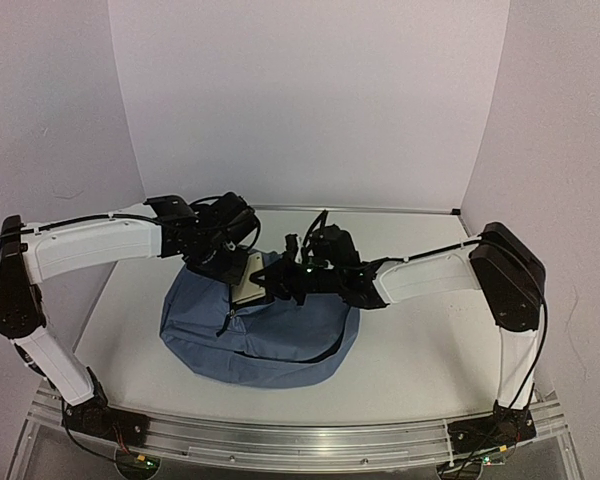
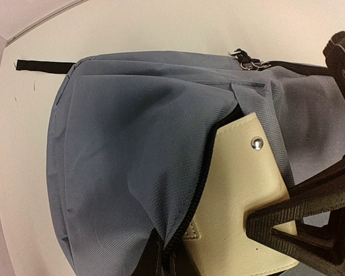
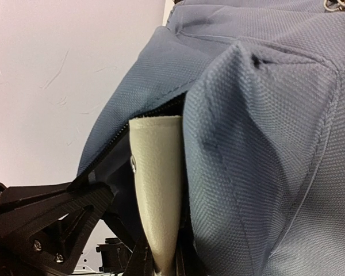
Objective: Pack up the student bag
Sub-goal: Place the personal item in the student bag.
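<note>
White walls (image 1: 310,100) are closing in a pale counter (image 1: 430,345), and the student bag (image 1: 270,340) is lying flat in the middle of it. A flat cream case (image 2: 236,190) with a metal snap is sitting halfway into the bag's zip mouth, with one end under the fabric and the other sticking out.

The left gripper (image 1: 230,270) is working at the bag's zip mouth. Its jaws are pressed together, and in its wrist view they seem to be pinching the bag's fabric lip right beside the zip, holding it up off the case. The right gripper (image 1: 275,283) is reaching over the bag from its right side, with its jaws pinching the outer end of the cream case.

I am judging this as the insertion step: one arm is holding the mouth up while the other is feeding the case in. The next move is calling for the right arm to slide the case deeper under the raised lip without snagging its snap corner on the zip. It should be letting go only once the case is lying fully inside the bag.
</note>
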Controlling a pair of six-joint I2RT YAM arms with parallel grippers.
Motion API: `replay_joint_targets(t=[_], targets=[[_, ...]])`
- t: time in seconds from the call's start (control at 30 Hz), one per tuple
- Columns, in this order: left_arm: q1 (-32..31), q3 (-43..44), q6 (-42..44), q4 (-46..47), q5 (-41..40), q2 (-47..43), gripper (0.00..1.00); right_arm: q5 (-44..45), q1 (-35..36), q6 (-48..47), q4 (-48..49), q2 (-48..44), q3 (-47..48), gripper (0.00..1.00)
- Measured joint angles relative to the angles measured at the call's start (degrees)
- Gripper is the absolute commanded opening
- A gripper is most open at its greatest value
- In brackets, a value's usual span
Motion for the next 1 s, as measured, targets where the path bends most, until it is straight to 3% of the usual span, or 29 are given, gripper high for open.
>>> replay_joint_targets(t=[0.4, 0.7, 0.77, 0.93, 1.0], targets=[[0.3, 0.0, 0.2, 0.3, 0.5, -0.2, 0.00, -1.7, 0.2, 8.2, 13.0, 3.5, -0.6, 0.00], [0.3, 0.0, 0.2, 0.3, 0.5, -0.3, 0.00, 0.9, 2.0, 6.9, 12.7, 8.3, 3.5, 0.00], [0.4, 0.0, 0.2, 0.3, 0.6, -0.3, 0.00, 2.2, 2.5, 5.8, 11.0, 8.9, 5.0, 0.04], [0.4, 0.0, 0.1, 0.3, 0.5, -0.3, 0.00, 4.5, 3.1, 2.7, 6.5, 9.6, 8.2, 0.29], [0.4, 0.0, 0.1, 0.3, 0.6, -0.3, 0.00, 5.2, 3.3, 1.2, 5.1, 9.6, 8.9, 0.33]])
